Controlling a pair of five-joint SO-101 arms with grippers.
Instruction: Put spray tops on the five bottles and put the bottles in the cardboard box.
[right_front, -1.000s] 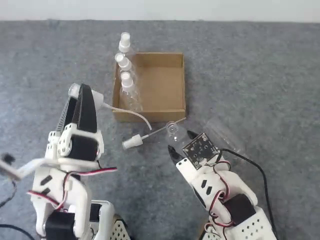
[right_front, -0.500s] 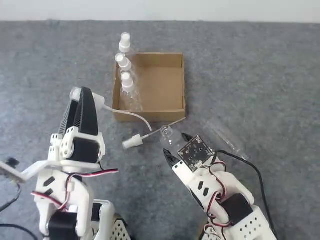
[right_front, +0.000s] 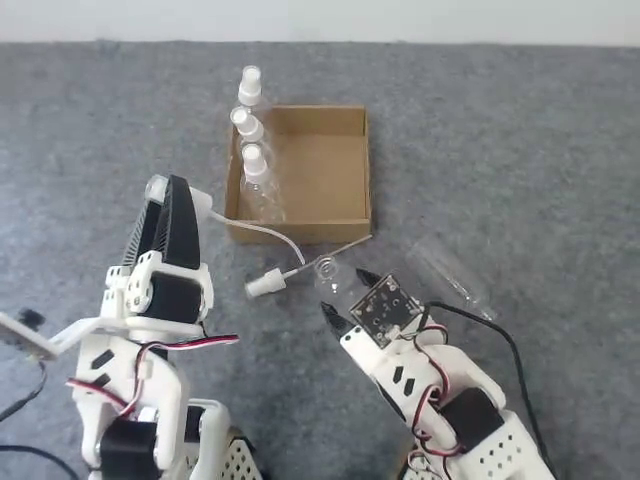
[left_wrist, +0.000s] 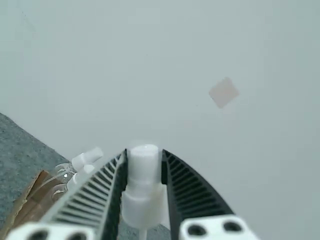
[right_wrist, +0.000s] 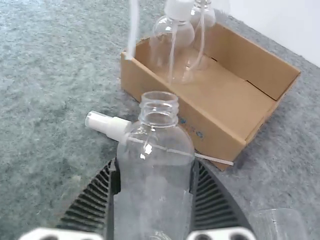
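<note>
My left gripper (right_front: 160, 190) is raised over the table left of the cardboard box (right_front: 330, 228), shut on a white spray top (left_wrist: 144, 185). That top's thin tube (right_front: 255, 230) hangs toward the box's front wall. My right gripper (right_front: 345, 295) is shut on a clear uncapped bottle (right_wrist: 155, 165), whose open neck (right_front: 327, 268) points up toward the box. A second spray top (right_front: 265, 285) lies on the carpet just in front of the box, beside the held bottle. Three capped bottles (right_front: 255, 165) stand along the box's left wall.
Another clear uncapped bottle (right_front: 450, 275) lies on its side on the grey carpet to the right of my right gripper. The box's right half (right_wrist: 235, 100) holds nothing. Open carpet spreads to the far left and far right.
My right gripper has carried the open bottle leftward, nearer the loose spray top and the hanging tube. The left arm has shifted slightly, still holding its spray top.
</note>
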